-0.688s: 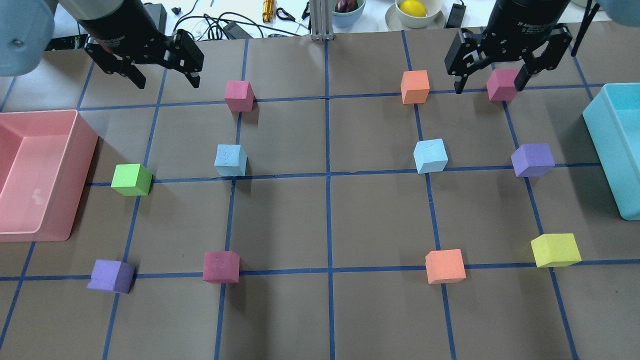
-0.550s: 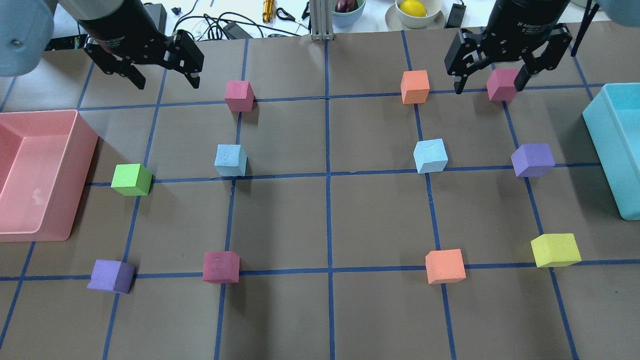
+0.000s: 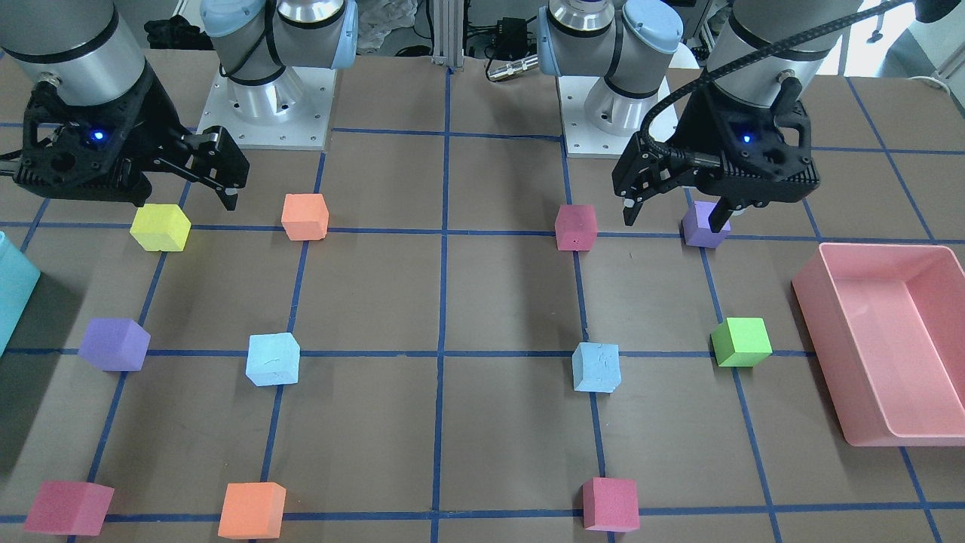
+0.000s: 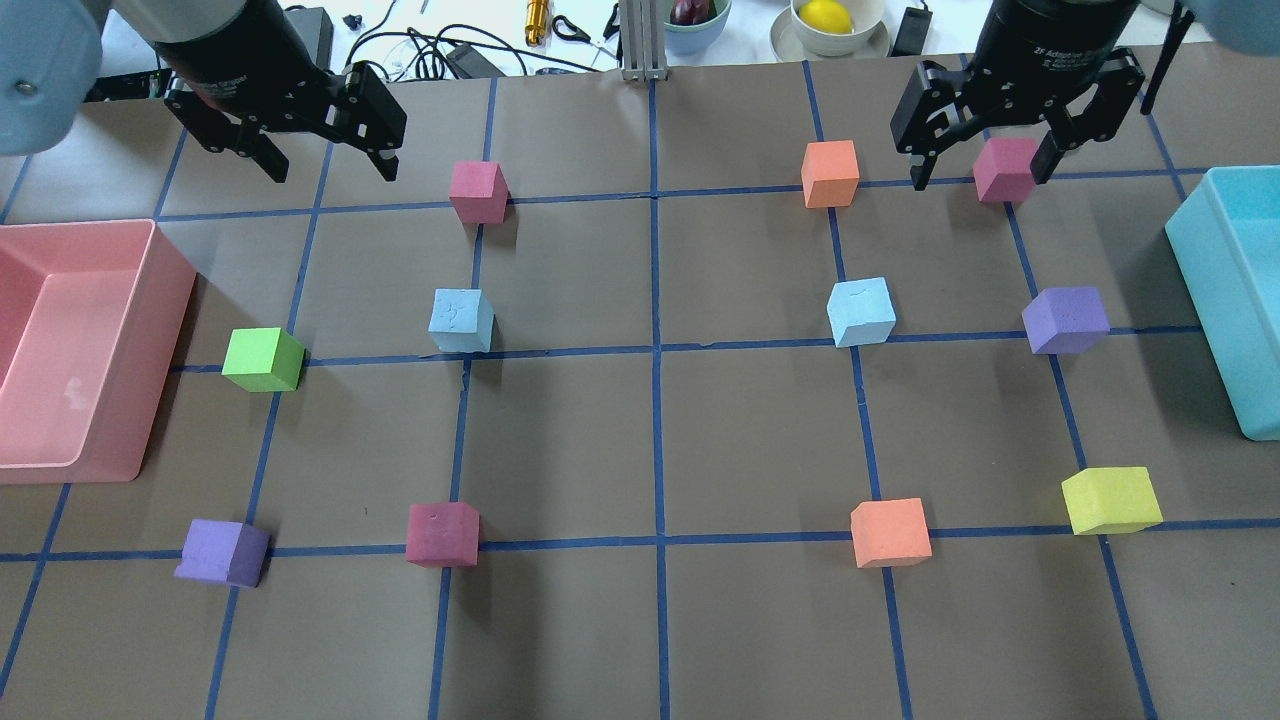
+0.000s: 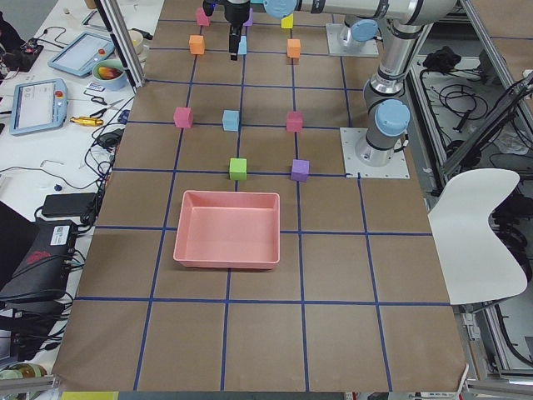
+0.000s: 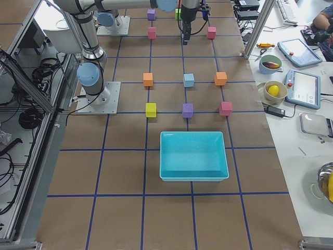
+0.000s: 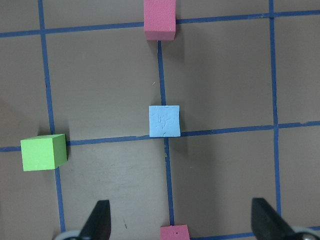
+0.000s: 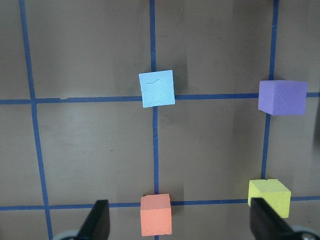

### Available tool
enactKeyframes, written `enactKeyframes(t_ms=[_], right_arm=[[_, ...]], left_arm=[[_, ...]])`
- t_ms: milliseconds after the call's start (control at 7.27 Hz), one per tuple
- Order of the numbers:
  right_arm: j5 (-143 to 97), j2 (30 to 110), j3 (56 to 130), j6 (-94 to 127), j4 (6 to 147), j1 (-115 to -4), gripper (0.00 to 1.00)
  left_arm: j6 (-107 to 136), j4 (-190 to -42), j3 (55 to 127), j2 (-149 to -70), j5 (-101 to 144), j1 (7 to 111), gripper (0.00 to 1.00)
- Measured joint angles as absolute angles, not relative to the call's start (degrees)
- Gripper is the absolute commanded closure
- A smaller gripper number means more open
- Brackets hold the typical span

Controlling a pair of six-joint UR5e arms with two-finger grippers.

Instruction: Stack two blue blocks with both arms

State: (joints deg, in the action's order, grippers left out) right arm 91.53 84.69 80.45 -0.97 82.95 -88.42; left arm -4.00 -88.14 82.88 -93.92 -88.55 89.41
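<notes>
Brown table (image 4: 560, 440), blue tape grid (image 4: 655, 420) (cluttered bench (image 4: 420, 40) beyond); left tool (image 4: 331, 170), right tool (image 4: 979, 175) both released.

Brown table (image 4: 760, 440) gridded in blue tape (image 4: 658, 440), white chair (image 5: 483, 233) alongside, cluttered workbench (image 5: 33, 154) beyond.

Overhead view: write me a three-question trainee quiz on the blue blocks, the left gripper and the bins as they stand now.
1. True or false: one blue block already sits on top of the other blue block.
2. Multiple choice: the left gripper holds A) a blue block, B) a pink block, C) nothing, with its jaws apart.
3. Fill in: the green block lies nearest the ____ bin.
Key: 1 false; 2 C; 3 pink.
</notes>
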Motion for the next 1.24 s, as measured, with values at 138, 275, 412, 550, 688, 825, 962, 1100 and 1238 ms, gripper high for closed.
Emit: enactKeyframes(t_ms=[138,275,412,550,688,825,962,1100,1238], right_arm=[[91.54,84.51,80.48,-0.97,82.91,-88.42,0.00],[91.54,84.28,80.53,-0.99,82.91,-88.42,0.00],[91.54,83.93,80.56,-1.20,82.98,-88.42,0.00],[91.54,83.17,80.58,-1.46,83.33,-88.41,0.00],[91.47,81.53,80.59,-1.49,83.88,-88.20,0.00],[91.43,78.52,80.59,-1.52,86.21,-87.92,0.00],[91.48,74.82,80.59,-1.60,91.20,-87.79,0.00],[91.47,71.67,80.84,-1.79,95.53,-87.75,0.00],[91.35,69.67,81.99,-1.96,97.67,-87.75,0.00]], left_arm=[[-3.92,-88.11,83.57,-93.66,-88.55,89.44,0.00],[-3.86,-87.83,84.59,-93.74,-88.50,89.50,0.00],[-3.77,-87.43,85.93,-94.42,-88.43,89.53,0.00],[-3.59,-86.48,87.63,-95.46,-88.37,89.53,0.00],[-3.44,-84.19,89.20,-96.75,-88.34,89.51,0.00],[-3.35,-80.99,90.51,-98.49,-88.33,89.49,0.00],[-3.29,-77.58,91.60,-100.66,-88.33,89.48,0.00],[-3.31,-74.23,92.70,-103.04,-88.33,89.48,0.00],[-3.35,-71.01,94.00,-105.19,-88.33,89.47,0.00]])
